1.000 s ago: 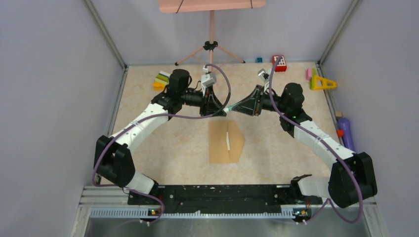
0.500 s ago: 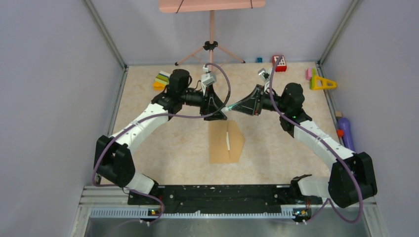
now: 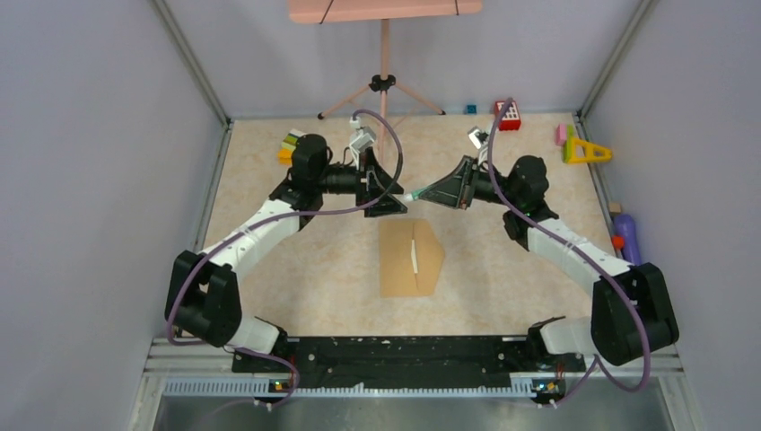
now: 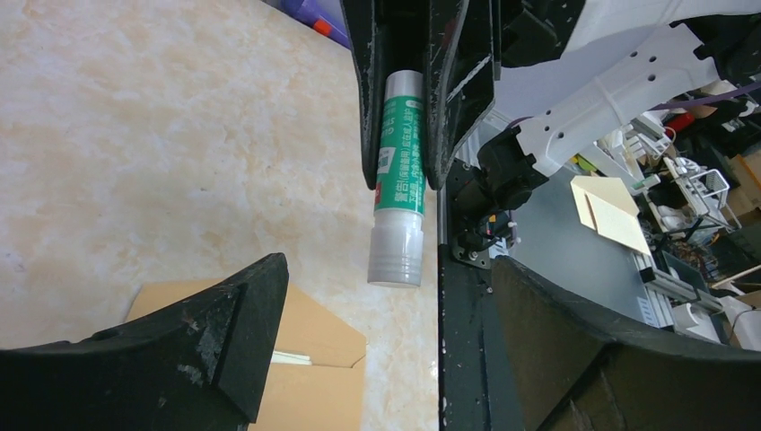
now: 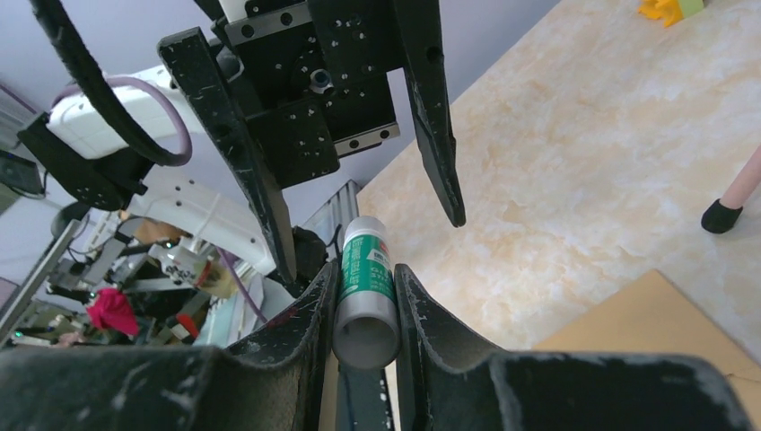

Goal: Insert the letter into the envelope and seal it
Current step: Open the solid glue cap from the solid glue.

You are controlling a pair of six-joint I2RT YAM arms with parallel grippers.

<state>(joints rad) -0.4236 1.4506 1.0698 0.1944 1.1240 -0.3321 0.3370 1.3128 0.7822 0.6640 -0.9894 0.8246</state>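
Left gripper (image 3: pixel 399 193) has sprung open and only begun to back off leftward from the glue stick (image 4: pixel 399 171), which my right gripper (image 3: pixel 424 194) clamps level (ready for sealing, I judge). Envelope (image 3: pixel 399 265) lies flat just nearward of the stick, its flap open and a pale strip (image 3: pixel 414 254) at its mouth, probably the letter.

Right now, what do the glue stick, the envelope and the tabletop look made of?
glue stick: looks like plastic, with a smooth whitish translucent end and a glossy green printed label.
envelope: brown kraft paper, matte, with a crisply folded flap.
tabletop: beige marble-pattern surface with mottled veining and a faint sheen. Likely laminate or vinyl, but I cannot tell which.
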